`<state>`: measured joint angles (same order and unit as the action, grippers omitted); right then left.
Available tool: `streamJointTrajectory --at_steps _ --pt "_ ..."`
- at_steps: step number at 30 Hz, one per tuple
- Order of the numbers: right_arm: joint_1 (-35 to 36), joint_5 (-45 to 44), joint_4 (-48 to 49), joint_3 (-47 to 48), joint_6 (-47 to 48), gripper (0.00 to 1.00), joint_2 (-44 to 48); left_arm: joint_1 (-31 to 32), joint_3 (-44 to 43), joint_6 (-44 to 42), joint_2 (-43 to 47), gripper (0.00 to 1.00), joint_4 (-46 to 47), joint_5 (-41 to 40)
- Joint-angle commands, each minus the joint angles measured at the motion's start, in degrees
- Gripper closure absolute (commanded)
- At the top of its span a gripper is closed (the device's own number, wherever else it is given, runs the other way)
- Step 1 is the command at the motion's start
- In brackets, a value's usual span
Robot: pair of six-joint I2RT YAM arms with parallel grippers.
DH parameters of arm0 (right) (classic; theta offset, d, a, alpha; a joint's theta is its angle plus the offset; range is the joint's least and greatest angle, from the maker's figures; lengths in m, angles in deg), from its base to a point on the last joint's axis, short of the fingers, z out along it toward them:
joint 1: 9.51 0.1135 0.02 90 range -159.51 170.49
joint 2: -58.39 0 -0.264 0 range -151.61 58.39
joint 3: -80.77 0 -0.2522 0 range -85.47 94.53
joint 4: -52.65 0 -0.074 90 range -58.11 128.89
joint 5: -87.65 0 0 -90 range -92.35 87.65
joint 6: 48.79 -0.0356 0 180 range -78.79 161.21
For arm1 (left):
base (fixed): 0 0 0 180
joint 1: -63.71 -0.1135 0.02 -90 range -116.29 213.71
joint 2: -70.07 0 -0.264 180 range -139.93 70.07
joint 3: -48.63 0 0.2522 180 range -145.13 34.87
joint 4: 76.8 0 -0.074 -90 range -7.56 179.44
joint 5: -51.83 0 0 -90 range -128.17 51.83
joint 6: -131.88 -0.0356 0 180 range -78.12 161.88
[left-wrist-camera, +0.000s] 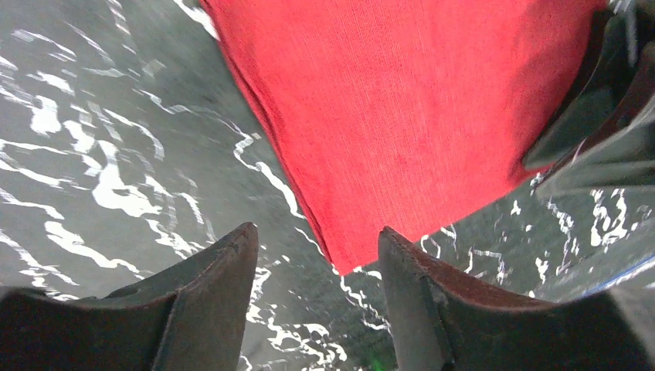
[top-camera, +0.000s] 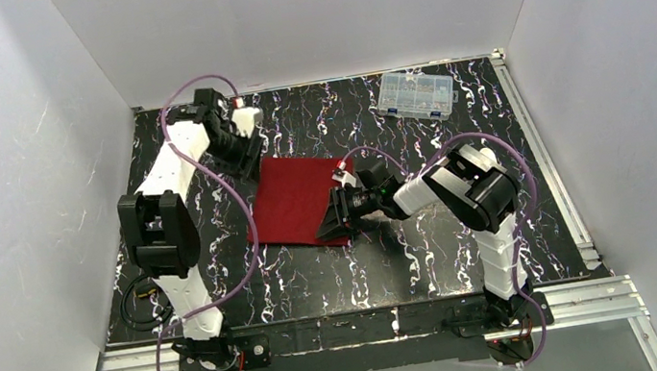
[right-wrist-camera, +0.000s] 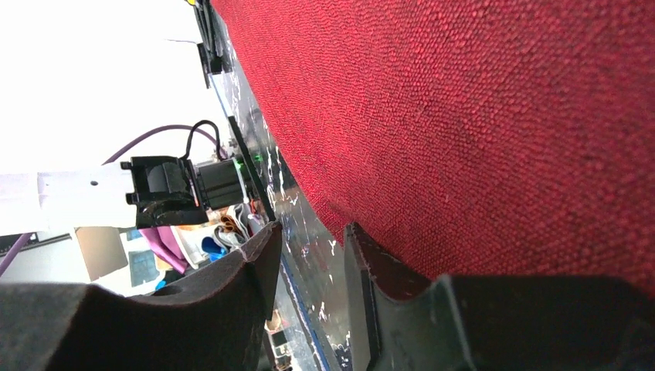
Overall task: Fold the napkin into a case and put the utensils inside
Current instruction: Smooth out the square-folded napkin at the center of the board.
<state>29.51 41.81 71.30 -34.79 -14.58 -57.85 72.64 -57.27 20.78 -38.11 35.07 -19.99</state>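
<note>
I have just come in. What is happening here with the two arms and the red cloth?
Two robot arms work on a deep red cloth napkin lying flat on the black marbled table. The left gripper is open over its far left corner; the right gripper is open, low at its near right edge. Neither holds the cloth. A clear plastic compartment box sits apart, far right. No utensils are in view.

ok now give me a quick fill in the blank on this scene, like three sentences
1. The napkin lying on the table is ____ in colour.
2. The clear compartment box sits near the table's far ____ corner.
3. The left end effector is ____, with a napkin corner just ahead of its fingers.
Missing words: red; right; open.
</note>
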Motion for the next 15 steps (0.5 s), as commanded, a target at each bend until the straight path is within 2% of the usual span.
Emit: streamJointTrajectory --at_steps 1,8,15 --pt "-0.27 -3.38 -3.28 -0.02 0.58 0.55 2.6 -1.19 -8.97 3.14 -4.71 0.42 -3.46 2.69" --pt "-0.27 -3.75 -6.13 3.07 0.86 0.55 5.43 -1.46 -20.75 7.12 -16.3 0.47 -3.73 4.57" --pt "-0.13 -3.86 -5.14 2.88 -0.21 0.55 5.14 -1.72 -24.07 9.38 -21.5 0.62 -3.95 7.42"
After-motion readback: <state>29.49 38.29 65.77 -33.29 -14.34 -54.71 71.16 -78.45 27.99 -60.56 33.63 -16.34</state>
